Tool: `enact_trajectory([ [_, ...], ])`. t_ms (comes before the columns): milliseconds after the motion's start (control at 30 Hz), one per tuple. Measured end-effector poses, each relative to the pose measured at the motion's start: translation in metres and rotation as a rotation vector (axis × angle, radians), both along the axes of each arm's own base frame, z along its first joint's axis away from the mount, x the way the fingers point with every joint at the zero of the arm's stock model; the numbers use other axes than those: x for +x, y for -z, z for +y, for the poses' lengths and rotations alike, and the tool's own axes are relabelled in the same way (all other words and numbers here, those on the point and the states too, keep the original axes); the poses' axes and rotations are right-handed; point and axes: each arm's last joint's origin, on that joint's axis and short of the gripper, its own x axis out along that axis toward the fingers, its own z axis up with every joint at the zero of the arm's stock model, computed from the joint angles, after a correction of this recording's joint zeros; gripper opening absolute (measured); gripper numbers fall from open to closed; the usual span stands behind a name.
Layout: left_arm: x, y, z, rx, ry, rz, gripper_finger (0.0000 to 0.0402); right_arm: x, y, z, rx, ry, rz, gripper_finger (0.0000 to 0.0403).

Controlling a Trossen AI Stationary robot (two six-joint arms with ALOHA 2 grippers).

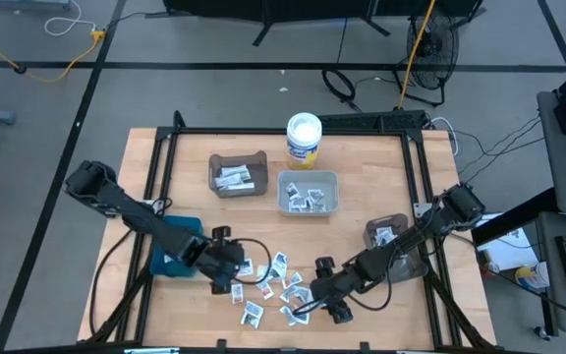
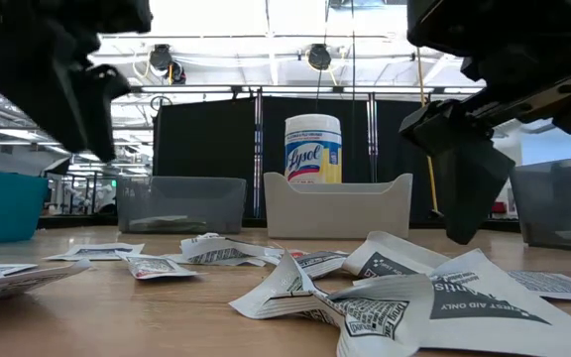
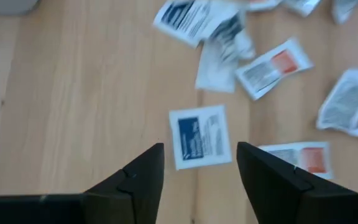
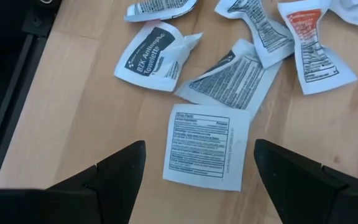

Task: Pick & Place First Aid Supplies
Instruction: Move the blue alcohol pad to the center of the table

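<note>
The first aid supplies [image 1: 275, 285], small white packets with blue, black or red print, lie loose on the wooden table near its front edge. My left gripper [image 1: 226, 283] hovers open at the pile's left end. In the left wrist view its fingers stand on either side of a blue-printed packet [image 3: 201, 137] without touching it. My right gripper [image 1: 314, 305] hangs open over the pile's right end, its fingers [image 4: 120, 168] standing apart above a white packet with black print [image 4: 207, 146]. In the low view both grippers hang clear above the crumpled packets [image 2: 365, 288].
At the back stand a brown bin [image 1: 237, 174] and a white bin [image 1: 308, 193], both with packets inside, and a white round tub [image 1: 304, 138]. A grey bin [image 1: 389, 232] sits at the right under my right arm, a teal bin [image 1: 168, 248] at the left under my left arm.
</note>
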Motion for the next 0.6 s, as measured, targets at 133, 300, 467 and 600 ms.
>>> enact_trajectory([
  [133, 0.004, 0.015, -0.002, 0.024, -0.013, 0.055, 0.0191, -0.001, 0.000, 0.002, 0.000, -0.006, 0.000, 0.0297],
  [300, 0.009, 0.032, -0.005, 0.054, -0.004, 0.101, 0.0147, -0.003, 0.000, 0.005, 0.000, -0.015, 0.000, 0.0297],
  [467, 0.013, 0.046, -0.005, 0.077, 0.000, 0.134, 0.0105, -0.003, 0.000, 0.005, 0.000, -0.014, -0.001, 0.0297],
  [600, 0.016, 0.052, -0.004, 0.085, -0.006, 0.148, 0.0081, -0.003, 0.000, 0.005, -0.003, -0.018, -0.002, 0.0297],
])
